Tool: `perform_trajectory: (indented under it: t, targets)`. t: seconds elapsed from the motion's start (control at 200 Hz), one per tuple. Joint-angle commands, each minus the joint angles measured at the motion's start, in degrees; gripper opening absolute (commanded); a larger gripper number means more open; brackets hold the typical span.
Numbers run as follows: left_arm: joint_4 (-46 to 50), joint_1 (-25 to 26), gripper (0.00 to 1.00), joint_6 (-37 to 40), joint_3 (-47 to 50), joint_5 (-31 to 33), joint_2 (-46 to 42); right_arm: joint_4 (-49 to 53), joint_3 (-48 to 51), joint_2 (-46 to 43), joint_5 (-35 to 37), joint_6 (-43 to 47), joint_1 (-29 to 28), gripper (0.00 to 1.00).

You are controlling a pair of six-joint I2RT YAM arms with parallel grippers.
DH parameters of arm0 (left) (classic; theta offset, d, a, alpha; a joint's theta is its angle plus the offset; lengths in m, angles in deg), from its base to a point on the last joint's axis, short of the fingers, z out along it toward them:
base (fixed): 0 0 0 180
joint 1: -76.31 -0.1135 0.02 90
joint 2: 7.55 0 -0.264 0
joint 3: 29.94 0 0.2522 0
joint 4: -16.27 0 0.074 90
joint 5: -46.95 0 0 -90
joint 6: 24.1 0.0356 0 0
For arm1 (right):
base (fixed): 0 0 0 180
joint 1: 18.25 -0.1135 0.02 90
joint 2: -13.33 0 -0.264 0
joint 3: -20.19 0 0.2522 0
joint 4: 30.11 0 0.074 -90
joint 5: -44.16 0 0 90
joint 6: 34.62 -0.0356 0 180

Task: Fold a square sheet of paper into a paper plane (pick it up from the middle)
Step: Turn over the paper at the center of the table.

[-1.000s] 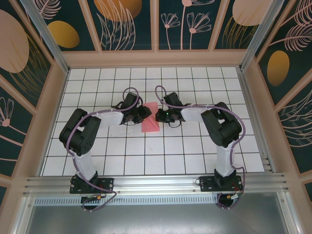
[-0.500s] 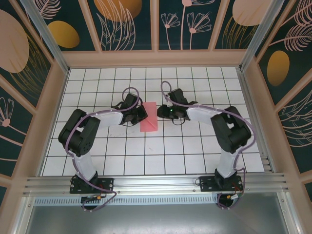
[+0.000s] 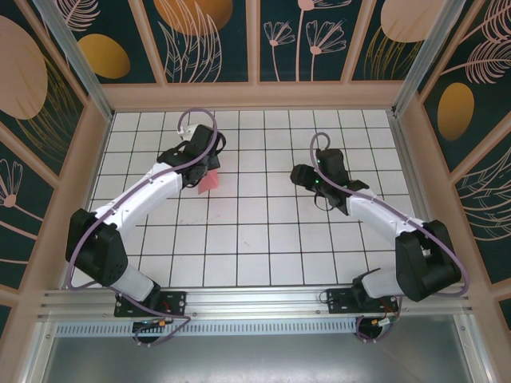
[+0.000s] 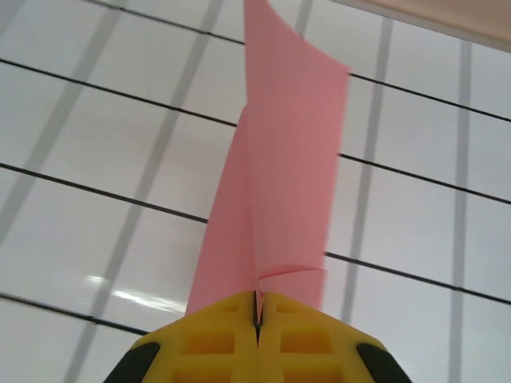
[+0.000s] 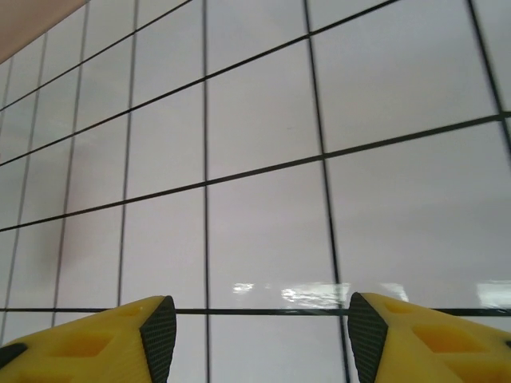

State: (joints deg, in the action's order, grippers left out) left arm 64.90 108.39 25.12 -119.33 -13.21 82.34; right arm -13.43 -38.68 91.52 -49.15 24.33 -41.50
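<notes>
The left hand [image 4: 257,307] is clamped tight on the near end of the paper plane [image 4: 279,159], its yellow fingers meeting with only the pink layers between them. The right hand [image 5: 261,319] stands open over bare white tiles, with nothing between its fingers. From above, the left hand [image 3: 205,169] reaches out over the far left part of the worktop [image 3: 239,239], and the paper plane [image 3: 209,183] juts from it back toward the near edge and slightly right. The right hand [image 3: 302,174] is well apart from it, across the middle. The plane looks to be carried above the tiles, though I cannot tell whether its free end brushes them. Its long axis runs straight out from the fingers along a centre crease. The free end looks squared off rather than pointed, so I cannot say which end is the nose. This is thin, very light paper: stiff only along its folds, floppy across them, and easily creased or torn. It is best pinched on the stacked layers at the centre ridge, never on a single loose flap.
</notes>
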Motion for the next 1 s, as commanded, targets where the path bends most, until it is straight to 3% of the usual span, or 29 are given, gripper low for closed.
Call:
perform_trajectory:
  t: [0.0, 0.14, 0.375, 0.675, 0.996]
  targets:
    - [18.3, 1.9, 0.05, -0.8, -3.1, 20.8, 5.6, 0.0, 1.7, -2.4, 2.8, -2.3, 2.0, 0.62]
    - [24.1, 3.9, 0.05, -4.3, -6.7, 26.8, 14.9, -0.1, 2.9, -2.8, 2.2, -3.5, 4.1, 0.62]
    - [25.7, 7.4, 0.04, -5.7, -13.3, 28.0, 28.4, -0.3, 4.4, -3.8, 1.4, -4.0, 5.7, 0.62]
    - [15.5, 11.1, 0.06, -0.5, -16.1, 16.6, 35.6, 0.0, 4.8, -4.1, 1.4, -4.1, 6.8, 0.62]
    - [11.1, 12.6, 0.14, 0.5, -16.7, 10.4, 38.1, -0.2, 5.0, -3.8, 1.0, -4.3, 7.6, 0.62]
